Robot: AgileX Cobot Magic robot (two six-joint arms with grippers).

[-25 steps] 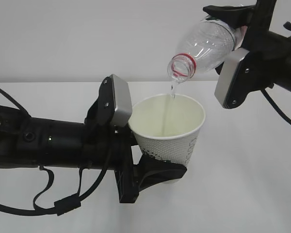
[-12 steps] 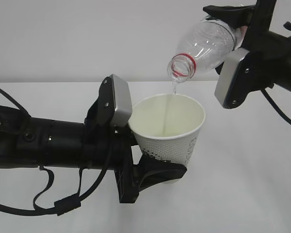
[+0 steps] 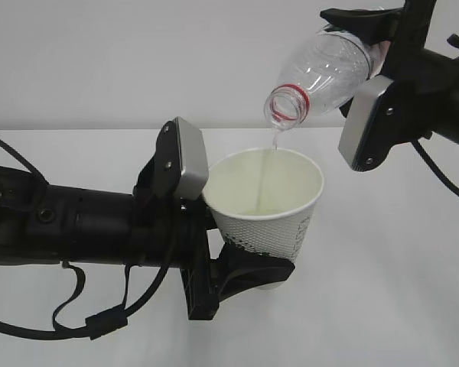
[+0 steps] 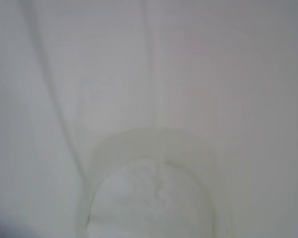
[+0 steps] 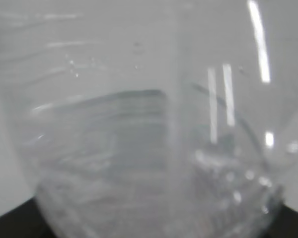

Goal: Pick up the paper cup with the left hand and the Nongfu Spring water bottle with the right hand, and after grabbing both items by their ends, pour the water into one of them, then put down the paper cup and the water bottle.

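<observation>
My left gripper (image 3: 251, 269) is shut on the base of the white paper cup (image 3: 274, 222) and holds it upright above the table, mouth open. The clear Nongfu Spring water bottle (image 3: 323, 70) is tilted mouth-down to the left, its red neck ring just above the cup's rim. My right gripper (image 3: 373, 44) is shut on the bottle's rear end at the top right. A thin stream of water (image 3: 269, 164) falls from the mouth into the cup. The left wrist view shows only the blurred pale cup (image 4: 154, 193). The bottle's clear wall (image 5: 149, 124) fills the right wrist view.
The white table (image 3: 398, 306) runs under both arms and meets a plain white wall behind. Black cables (image 3: 84, 317) hang from the left arm near the table's front edge.
Neither arm has moved. The bottle stays tilted over the cup and the stream keeps falling into it.
</observation>
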